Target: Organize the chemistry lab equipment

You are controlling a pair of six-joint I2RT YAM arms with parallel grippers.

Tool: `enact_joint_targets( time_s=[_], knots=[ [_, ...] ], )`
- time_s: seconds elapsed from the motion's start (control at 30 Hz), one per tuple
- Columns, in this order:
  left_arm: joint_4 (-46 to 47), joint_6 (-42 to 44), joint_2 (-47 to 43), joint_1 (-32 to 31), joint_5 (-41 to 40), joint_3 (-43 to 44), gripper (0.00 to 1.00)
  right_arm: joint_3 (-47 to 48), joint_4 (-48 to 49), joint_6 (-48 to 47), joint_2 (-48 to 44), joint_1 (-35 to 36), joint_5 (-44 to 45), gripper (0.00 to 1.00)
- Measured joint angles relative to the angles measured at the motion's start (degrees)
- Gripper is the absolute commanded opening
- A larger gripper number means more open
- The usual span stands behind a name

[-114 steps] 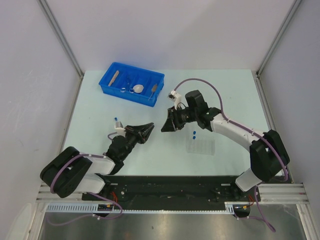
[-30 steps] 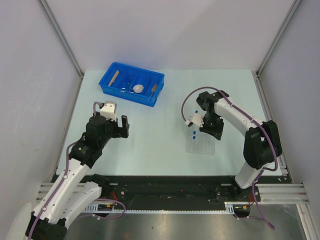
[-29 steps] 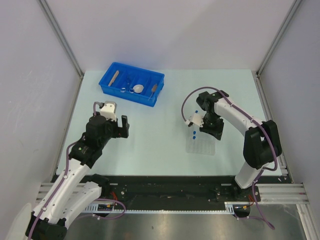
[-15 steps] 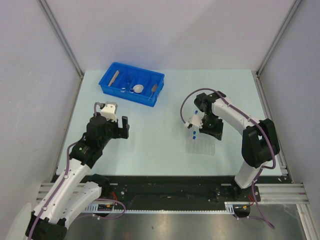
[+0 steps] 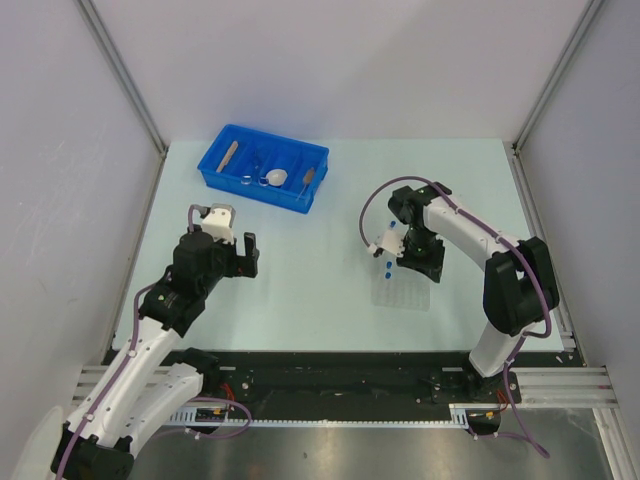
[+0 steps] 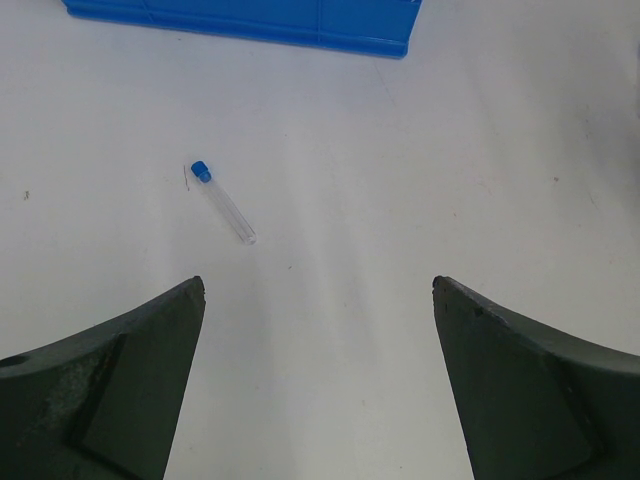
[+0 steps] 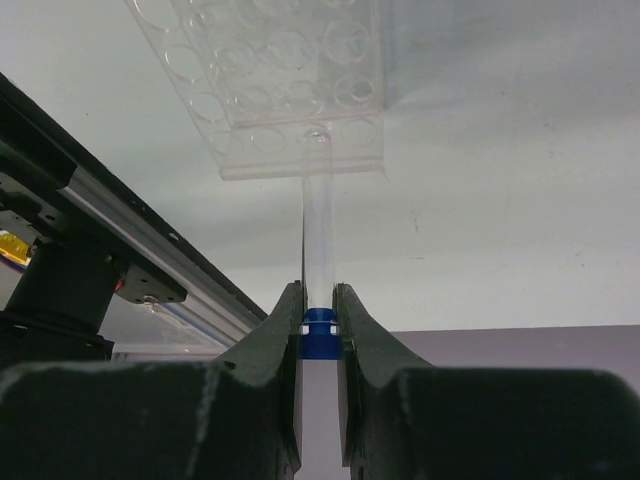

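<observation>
My right gripper is shut on the blue cap of a clear tube. The tube points down, its round tip at a hole in the near edge row of the clear tube rack. From above, that gripper hangs over the rack, where two blue caps stand. My left gripper is open and empty above the table. Ahead of it and to the left lies another blue-capped tube. In the top view the left gripper hides that tube.
The blue bin at the back left holds a wooden stick, metal tongs, a white dish and a brown-handled tool. Its front wall shows at the top of the left wrist view.
Since the oldest frame both arms have drawn apart from the middle, the left to the left and the right over the rack. In the last second the right gripper edged slightly left.
</observation>
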Motion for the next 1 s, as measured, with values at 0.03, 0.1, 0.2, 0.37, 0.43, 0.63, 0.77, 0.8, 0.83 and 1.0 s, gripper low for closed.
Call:
enact_joint_targets(
  time_s=[0.03,0.1,0.2,0.37,0.43,0.63,0.77,0.8,0.83,1.0],
  knots=[
    [0.0,0.0,0.0,0.0,0.0,0.0,1.0,0.0,0.0,0.0,0.0,0.0,-0.7,0.13],
    [0.0,0.0,0.0,0.0,0.0,0.0,1.0,0.0,0.2,0.0,0.0,0.1,-1.5,0.13],
    [0.0,0.0,0.0,0.0,0.0,0.0,1.0,0.0,0.0,0.0,0.0,0.1,-1.8,0.13],
    [0.0,0.0,0.0,0.0,0.0,0.0,1.0,0.0,0.0,0.0,0.0,0.1,-2.1,0.13],
    [0.0,0.0,0.0,0.0,0.0,0.0,1.0,0.0,0.0,0.0,0.0,0.1,-2.1,0.13],
    [0.0,0.0,0.0,0.0,0.0,0.0,1.0,0.0,0.0,0.1,0.1,-0.1,-2.0,0.13],
    [0.0,0.0,0.0,0.0,0.0,0.0,1.0,0.0,0.0,0.1,0.4,-0.3,-1.9,0.13],
    [0.0,0.0,0.0,0.0,0.0,0.0,1.0,0.0,0.0,0.1,0.5,-0.4,-1.8,0.13],
    [0.0,0.0,0.0,0.0,0.0,0.0,1.0,0.0,0.0,0.1,0.7,-0.5,-1.8,0.13],
    [0.0,0.0,0.1,0.0,0.1,0.0,1.0,0.0,0.1,0.2,1.0,-0.7,-1.7,0.14]
  ],
)
